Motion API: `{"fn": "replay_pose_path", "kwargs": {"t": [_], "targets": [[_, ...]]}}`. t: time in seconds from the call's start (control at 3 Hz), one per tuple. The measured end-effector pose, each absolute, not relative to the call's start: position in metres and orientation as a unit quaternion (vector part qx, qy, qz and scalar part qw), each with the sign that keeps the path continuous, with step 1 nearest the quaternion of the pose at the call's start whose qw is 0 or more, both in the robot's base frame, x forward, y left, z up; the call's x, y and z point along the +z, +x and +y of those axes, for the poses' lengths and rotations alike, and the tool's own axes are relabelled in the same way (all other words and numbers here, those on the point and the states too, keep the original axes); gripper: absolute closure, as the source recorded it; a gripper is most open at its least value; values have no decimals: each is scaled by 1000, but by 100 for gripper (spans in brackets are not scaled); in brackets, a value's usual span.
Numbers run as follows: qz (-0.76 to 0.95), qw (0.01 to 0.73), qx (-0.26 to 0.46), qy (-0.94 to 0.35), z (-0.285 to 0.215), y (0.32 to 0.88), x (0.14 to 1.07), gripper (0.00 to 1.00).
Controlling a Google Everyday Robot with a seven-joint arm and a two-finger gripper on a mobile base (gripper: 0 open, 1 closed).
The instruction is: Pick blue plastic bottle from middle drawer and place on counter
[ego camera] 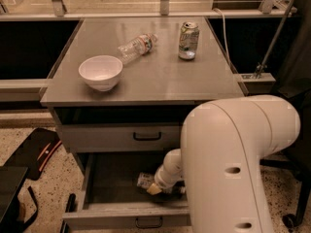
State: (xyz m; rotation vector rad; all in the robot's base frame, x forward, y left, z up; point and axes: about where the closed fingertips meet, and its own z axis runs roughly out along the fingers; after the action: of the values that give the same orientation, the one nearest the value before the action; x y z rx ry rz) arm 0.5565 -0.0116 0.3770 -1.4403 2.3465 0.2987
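gripper (155,189) in middle drawer (112,213), blue plastic bottle (144,180) between its fingers

Big white arm (233,164) fills lower-right fgd, bent at elbow w/ forearm & wrist (170,166) angling down-left, gripper (154,188) low inside the middle drawer (116,215), approx mid-floor, tip pointing left.

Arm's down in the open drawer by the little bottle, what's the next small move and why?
Probably finish closing the fingers on the small pale-blue-labelled plastic bottle before any lift. The gripper sits low inside the open grey metal middle drawer, its tip at the bottle lying on the dark floor, but a secure hold isn't visible.
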Motion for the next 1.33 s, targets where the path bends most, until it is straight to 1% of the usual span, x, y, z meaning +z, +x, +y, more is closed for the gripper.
{"fn": "replay_pose_path", "kwargs": {"t": [0.33,0.67,1.0,1.33], "targets": [[812,217,121,-528,-2,560,423,100],[781,249,146,-554,11,552,488,100],[748,278,151,-583,22,548,564,100],[737,289,147,-592,24,550,595,100]]}}
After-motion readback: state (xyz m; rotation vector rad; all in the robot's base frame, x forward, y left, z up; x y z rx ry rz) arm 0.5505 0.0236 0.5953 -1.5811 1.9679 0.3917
